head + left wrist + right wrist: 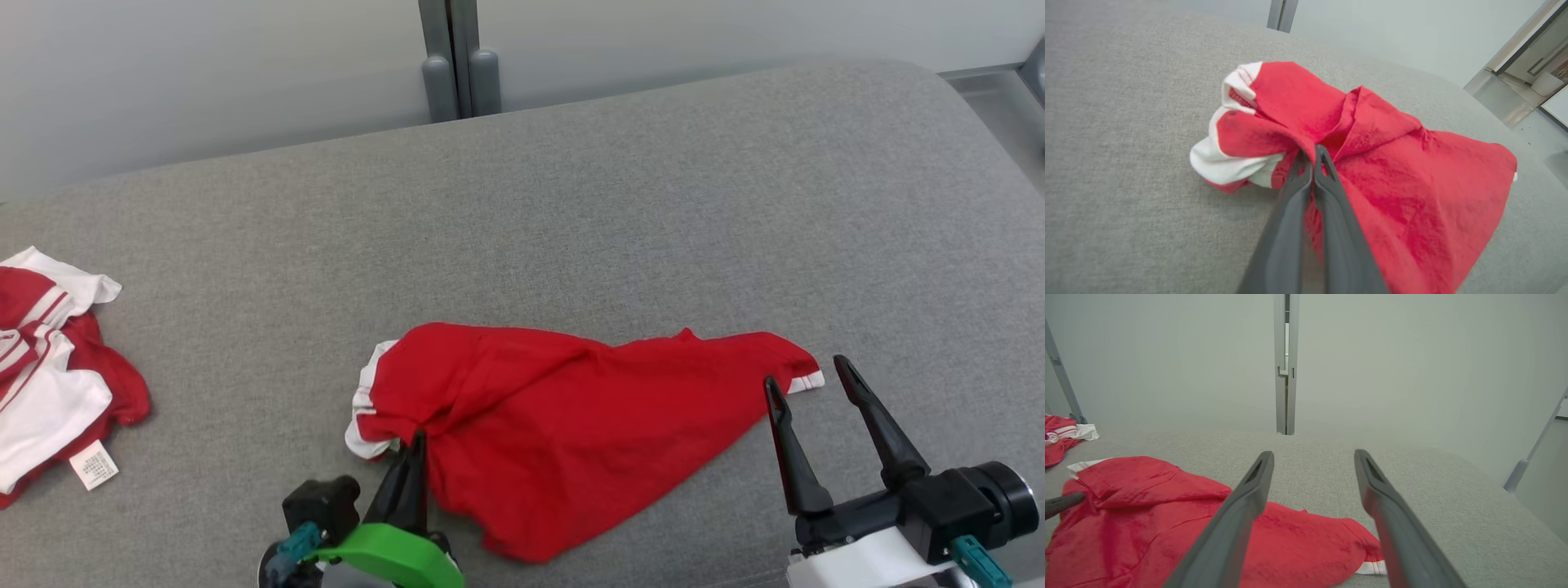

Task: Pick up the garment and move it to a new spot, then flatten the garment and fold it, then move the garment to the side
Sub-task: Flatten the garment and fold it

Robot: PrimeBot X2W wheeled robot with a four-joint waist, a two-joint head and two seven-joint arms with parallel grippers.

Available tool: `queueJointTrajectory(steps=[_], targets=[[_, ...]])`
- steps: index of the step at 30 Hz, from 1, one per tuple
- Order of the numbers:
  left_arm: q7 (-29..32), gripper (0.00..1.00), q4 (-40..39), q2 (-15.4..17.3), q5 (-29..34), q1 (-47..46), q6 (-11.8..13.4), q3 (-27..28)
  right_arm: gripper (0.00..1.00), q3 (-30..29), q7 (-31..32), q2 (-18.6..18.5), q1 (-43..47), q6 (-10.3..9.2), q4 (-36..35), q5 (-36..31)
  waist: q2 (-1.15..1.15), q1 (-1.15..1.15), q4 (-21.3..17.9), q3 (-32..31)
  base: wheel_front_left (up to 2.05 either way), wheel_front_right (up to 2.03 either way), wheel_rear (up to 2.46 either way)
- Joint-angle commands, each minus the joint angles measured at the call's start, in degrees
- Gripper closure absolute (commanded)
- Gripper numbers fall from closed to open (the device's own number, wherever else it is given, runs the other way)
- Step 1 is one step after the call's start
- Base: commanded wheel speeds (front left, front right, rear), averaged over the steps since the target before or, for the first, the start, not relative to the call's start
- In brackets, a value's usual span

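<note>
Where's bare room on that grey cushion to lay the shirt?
Free: cushion behind the red shirt to the wall; the gap between it and the striped clothes. Crowded: near edge, by left end effector and right end effector.

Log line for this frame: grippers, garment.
left gripper: shut on red garment | right gripper: open, at its right corner | red garment: bunched on grey cushion | other garment: far left

Rumpled red garment (563,425) on grey cushion (571,212)
</note>
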Motion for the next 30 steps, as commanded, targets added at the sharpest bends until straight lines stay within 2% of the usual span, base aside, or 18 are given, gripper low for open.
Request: queueJointTrajectory(steps=[1, 8, 11, 14, 21, 28, 30], targets=[[0.2, 1.00, -1.2, 0.2, -0.2, -2.0, 0.5, -0.3, 0.00, 0.1, -0.2, -0.3, -1.2, -0.09, -0.3, 0.2, 0.00, 0.00, -0.2, 0.6, 0.00, 0.00, 0.00], [7.3, 1.00, -5.4, 0.5, -1.6, -10.1, 2.0, -0.3, 0.00, 3.5, -0.2, -2.6, -5.6, -0.10, 0.8, 0.7, 0.00, 0.00, -1.6, 2.8, 0.00, 0.00, 0.00], [11.3, 1.00, -5.4, 0.4, -4.2, -14.9, 2.7, 1.2, 0.00, 4.7, -0.2, -3.7, -8.7, -0.10, 1.1, 1.3, 0.00, 0.00, -2.6, 4.3, 0.00, 0.00, 0.00], [13.6, 1.00, -3.4, 0.5, -3.5, -20.4, 4.2, 1.6, 0.00, 5.4, -0.2, -4.1, -11.2, -0.10, 1.4, 1.9, 0.00, 0.00, -3.5, 6.2, 0.00, 0.00, 0.00], [15.4, 1.00, 8.3, 0.3, -4.1, -32.6, 6.1, 2.0, 0.00, 7.7, -0.2, -4.3, -15.0, -0.10, 2.2, 2.6, 0.00, 0.00, -6.6, 10.0, 0.00, 0.00, 0.00], [12.0, 1.00, 20.2, 0.7, -3.2, -41.3, 6.6, 3.1, 0.00, 8.0, -0.2, -3.6, -15.8, -0.10, 3.3, 3.3, 0.00, 0.00, -9.2, 11.5, 0.00, 0.00, 0.00], [8.7, 1.00, 24.7, 1.3, -2.9, -44.2, 7.1, 4.2, 0.00, 7.7, -0.2, -3.4, -15.4, -0.10, 3.6, 3.4, 0.00, 0.00, -9.7, 11.3, 0.00, 0.00, 0.00]])
